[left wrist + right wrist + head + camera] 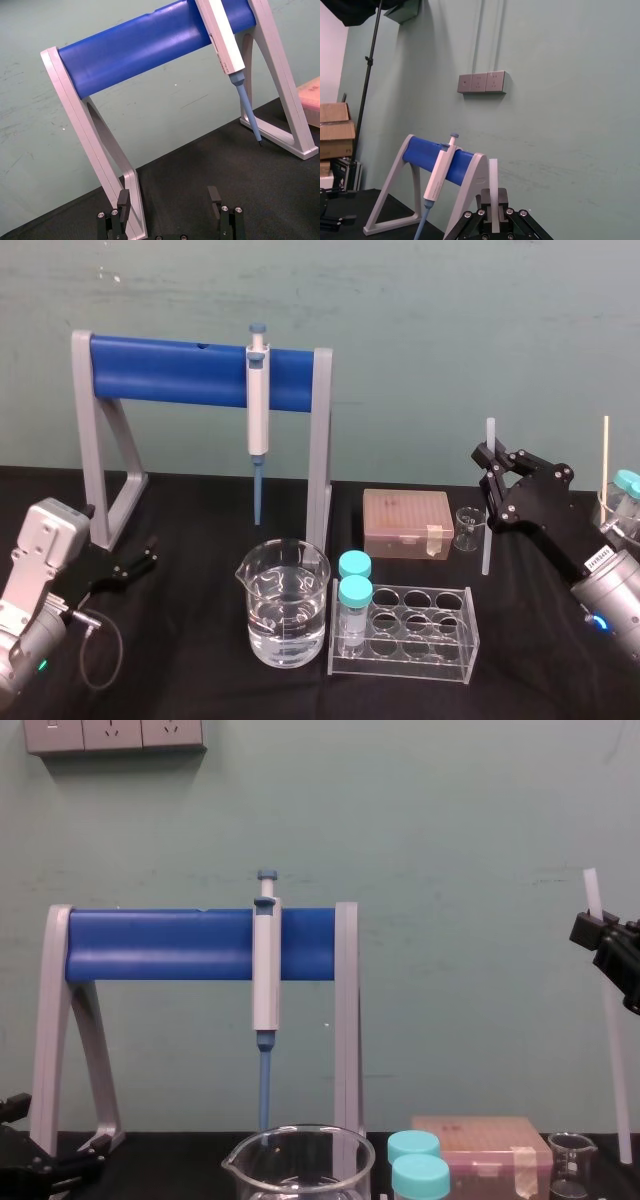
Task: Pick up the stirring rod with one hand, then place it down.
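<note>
Stirring rod (487, 545) upright, gripped by right hand (493, 466) beside small beaker (467, 528); left hand (138, 562) rests open near pipette stand (170, 370).

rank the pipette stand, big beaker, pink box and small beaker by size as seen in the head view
pipette stand
big beaker
pink box, farther back so that gap is unsure
small beaker

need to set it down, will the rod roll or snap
Probably stiff: the rod hangs straight, held near its top by the right gripper. Thin and round, it may roll on the table. Translucent, maybe glass, so likely brittle. Left gripper parked lower left.
</note>
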Robot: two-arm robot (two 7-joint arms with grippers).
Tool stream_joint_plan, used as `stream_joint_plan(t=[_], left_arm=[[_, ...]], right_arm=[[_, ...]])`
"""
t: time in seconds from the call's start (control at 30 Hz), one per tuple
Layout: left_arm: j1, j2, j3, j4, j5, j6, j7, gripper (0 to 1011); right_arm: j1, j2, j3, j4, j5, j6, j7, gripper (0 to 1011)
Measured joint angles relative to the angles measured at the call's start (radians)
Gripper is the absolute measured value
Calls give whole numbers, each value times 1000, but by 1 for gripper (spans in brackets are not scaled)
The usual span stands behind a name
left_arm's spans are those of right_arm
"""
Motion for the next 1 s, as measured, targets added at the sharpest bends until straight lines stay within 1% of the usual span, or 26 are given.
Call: stream_joint_plan(t=[1.0], left_arm=[[0,0,0,0,0,0,0,1000]], right_arm=[[0,-1,1,0,0,0,1,72]])
